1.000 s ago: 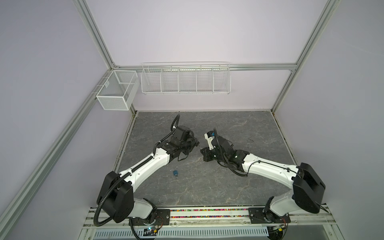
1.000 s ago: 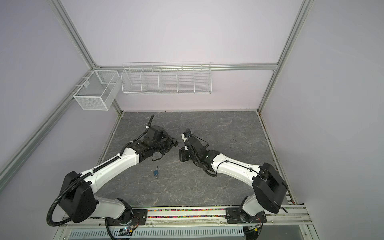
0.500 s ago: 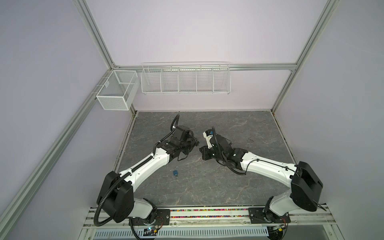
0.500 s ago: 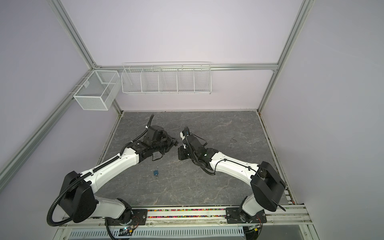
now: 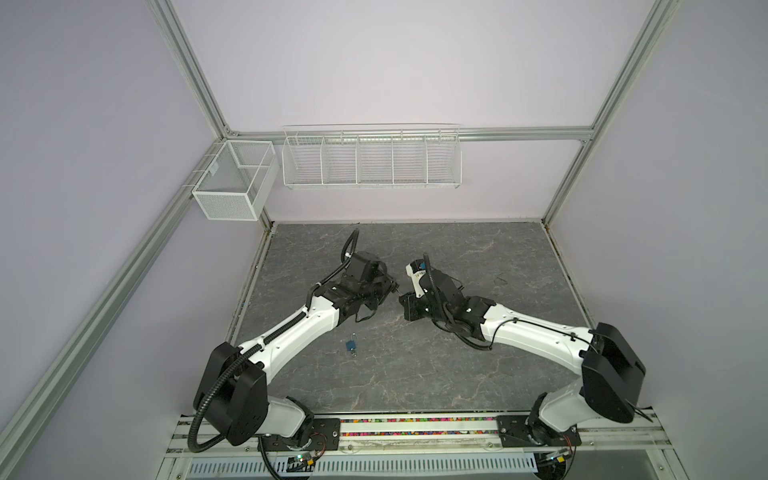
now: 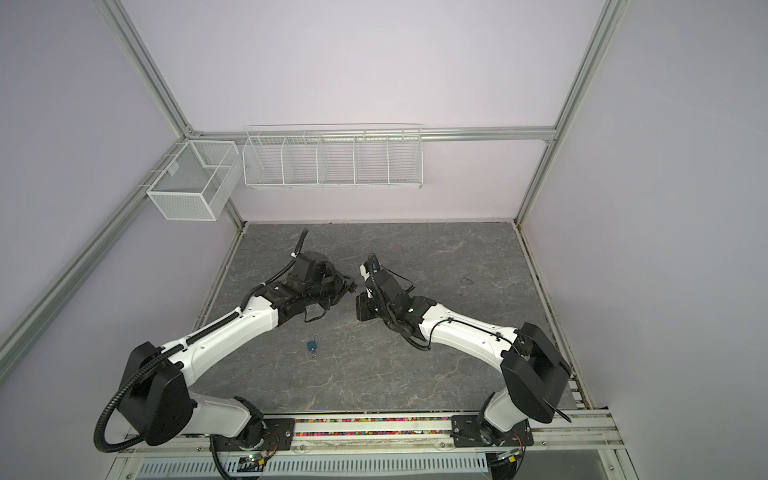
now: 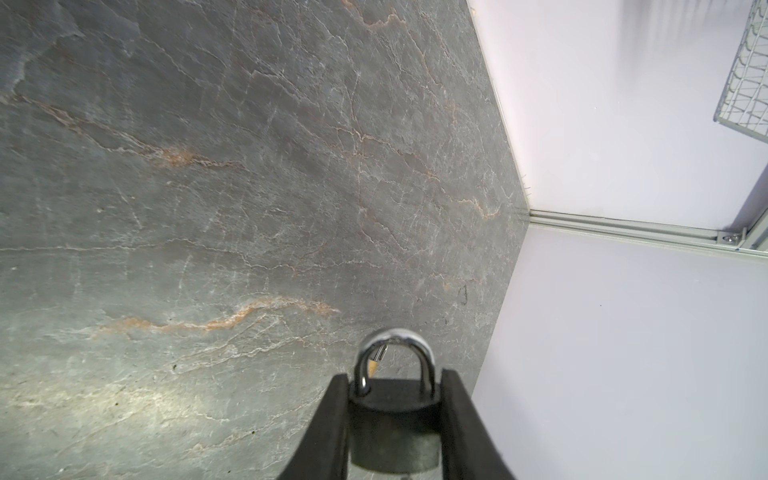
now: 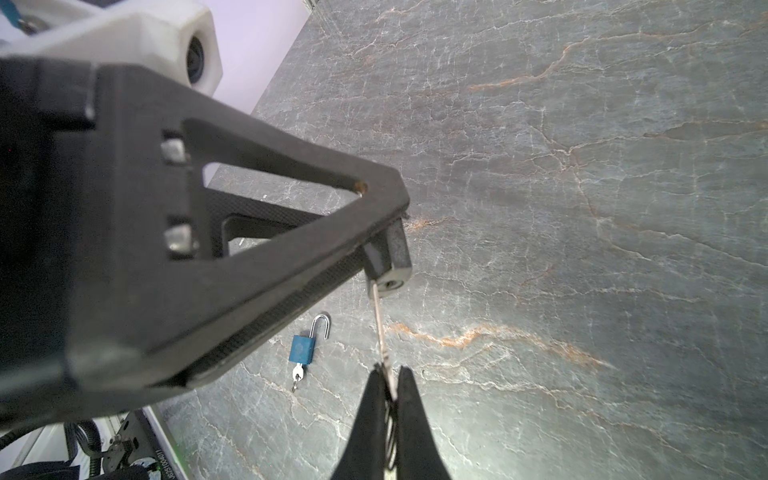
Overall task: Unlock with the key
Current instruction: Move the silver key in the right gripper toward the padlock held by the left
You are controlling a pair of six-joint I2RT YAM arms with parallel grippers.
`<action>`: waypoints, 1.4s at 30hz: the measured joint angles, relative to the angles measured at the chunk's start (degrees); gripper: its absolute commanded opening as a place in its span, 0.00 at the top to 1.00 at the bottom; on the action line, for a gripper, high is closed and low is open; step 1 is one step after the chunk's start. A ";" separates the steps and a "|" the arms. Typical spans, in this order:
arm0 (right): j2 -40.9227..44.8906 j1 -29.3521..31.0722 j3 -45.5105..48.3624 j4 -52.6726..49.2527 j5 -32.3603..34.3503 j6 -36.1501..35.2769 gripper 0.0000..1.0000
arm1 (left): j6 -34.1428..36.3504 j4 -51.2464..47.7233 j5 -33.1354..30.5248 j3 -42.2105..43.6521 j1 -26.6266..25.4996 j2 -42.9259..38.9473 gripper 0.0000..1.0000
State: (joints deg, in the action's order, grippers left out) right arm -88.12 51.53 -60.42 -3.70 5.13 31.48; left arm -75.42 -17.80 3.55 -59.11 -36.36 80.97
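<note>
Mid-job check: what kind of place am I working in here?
Probably a lab robot test cell: an aluminium frame around plain lilac walls, wire baskets hung on the back wall, and two robot arms mounted on a base rail.

A dark grey padlock (image 7: pixel 394 432), a blue padlock (image 8: pixel 302 348), a grey tabletop (image 7: pixel 208 166) veined white.

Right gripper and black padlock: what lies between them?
Only the key, held in the right gripper. In the right wrist view, its blade spans the gap up to the bottom face of the black padlock.
</note>
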 measured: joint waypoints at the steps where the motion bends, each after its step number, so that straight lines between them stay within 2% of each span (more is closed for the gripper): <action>1: 0.02 0.00 0.00 -0.07 0.00 -0.02 0.93 | -0.02 0.02 -0.02 0.04 0.00 0.00 1.00; 42: -0.61 -0.92 -0.52 -1.40 -0.24 -0.26 0.94 | -0.39 1.31 1.27 0.20 0.35 -0.09 1.00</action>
State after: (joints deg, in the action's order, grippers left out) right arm -88.73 50.61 -60.95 -5.10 4.89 31.22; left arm -75.81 -16.49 4.82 -58.92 -36.01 80.88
